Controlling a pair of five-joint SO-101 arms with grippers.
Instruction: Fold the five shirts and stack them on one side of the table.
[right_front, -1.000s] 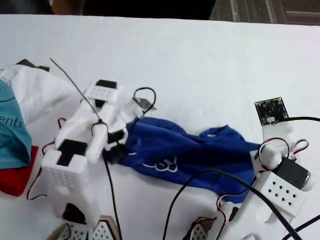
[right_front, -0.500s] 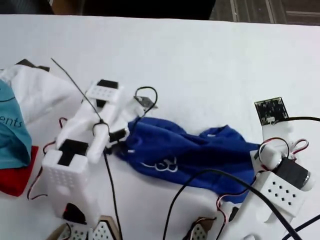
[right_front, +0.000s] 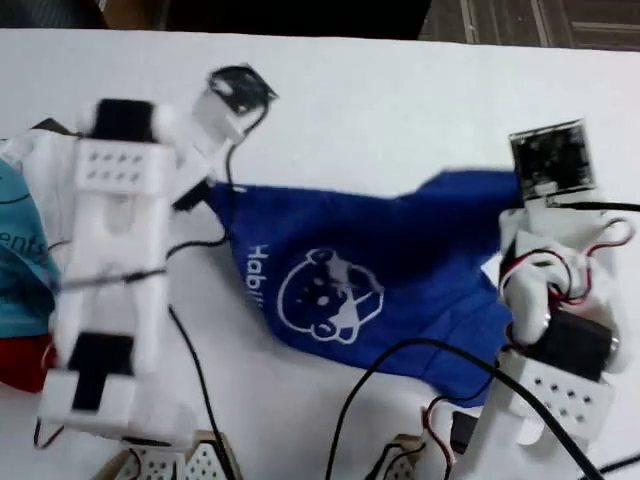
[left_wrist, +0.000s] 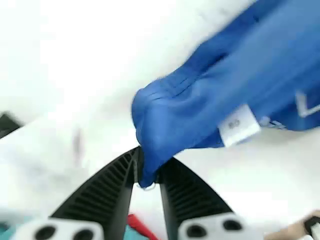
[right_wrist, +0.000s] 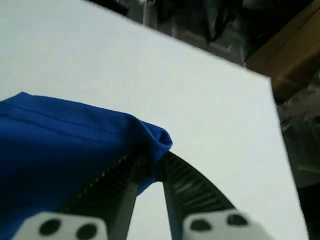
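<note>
A blue shirt (right_front: 370, 280) with a white printed figure hangs stretched between the two arms above the white table (right_front: 400, 100). My left gripper (left_wrist: 147, 172) is shut on a bunched corner of the blue shirt (left_wrist: 210, 105), where a small white tag shows; in the high view this gripper (right_front: 205, 190) holds the shirt's left end. My right gripper (right_wrist: 150, 167) is shut on a hemmed corner of the blue shirt (right_wrist: 60, 145), and stands at the shirt's right end (right_front: 505, 215) in the high view.
At the table's left edge lies a heap of other shirts: a white one (right_front: 45, 170), a teal one (right_front: 22, 270) and a red one (right_front: 22, 362). Black cables (right_front: 400, 360) run across the near side. The strip along the table's far edge is bare.
Both arms have risen and swung toward the far side, lifting the crumpled blue shirt and pulling it out wide so that its printed front now shows.
</note>
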